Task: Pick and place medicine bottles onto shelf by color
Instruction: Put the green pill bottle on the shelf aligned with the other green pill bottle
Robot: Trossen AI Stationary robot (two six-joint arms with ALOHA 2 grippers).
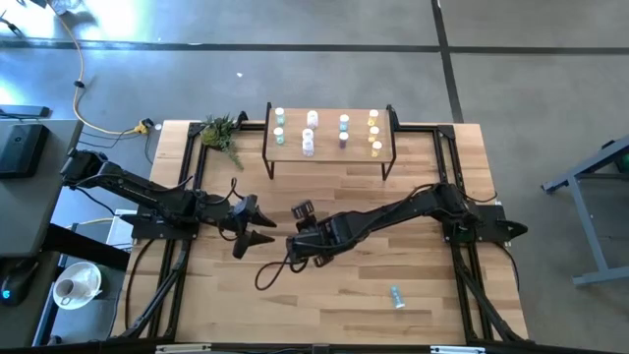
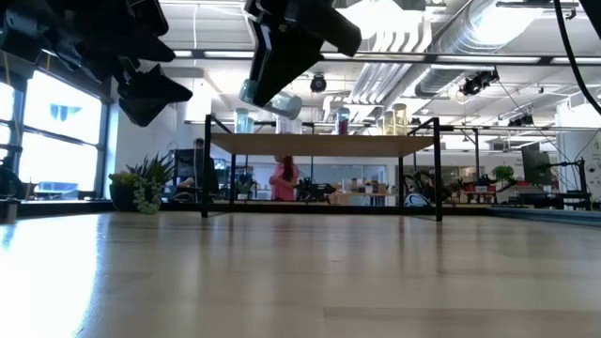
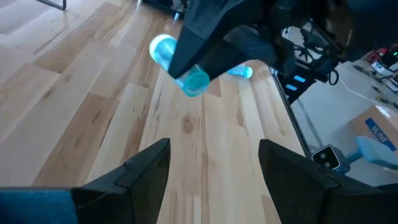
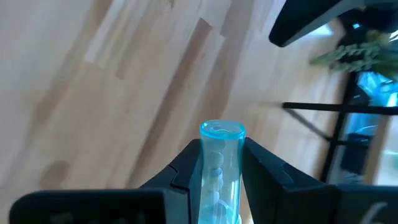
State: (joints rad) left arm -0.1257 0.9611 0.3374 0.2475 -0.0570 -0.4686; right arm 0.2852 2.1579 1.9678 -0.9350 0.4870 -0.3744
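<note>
The shelf [image 1: 329, 147], a light-wood board on black legs, stands at the table's far middle, and several medicine bottles [image 1: 343, 129] stand upright on it in rows. My right gripper [image 1: 303, 210] hangs over the table's middle, shut on a light-blue bottle [image 3: 180, 66] well above the tabletop. Another light-blue bottle [image 1: 396, 296] lies on its side near the front right. Left of the right gripper, my left gripper [image 1: 252, 227] stands open, with nothing between its fingers [image 3: 146, 168]. My right gripper pinches the light-blue bottle by its sides [image 4: 219, 163] between its two fingers, about mid-length. Both of the bottle's ends [image 3: 163, 48] stick out past the fingers. The fingers slant downward. The bottle is tilted and hangs clear of the table.
A small potted plant [image 1: 221, 131] sits at the far left corner beside the shelf. Black frame rails [image 1: 457, 157] run along the table's left and right sides. Bare wood lies between the grippers and the shelf. People show in the room behind the table [image 2: 282, 178].
</note>
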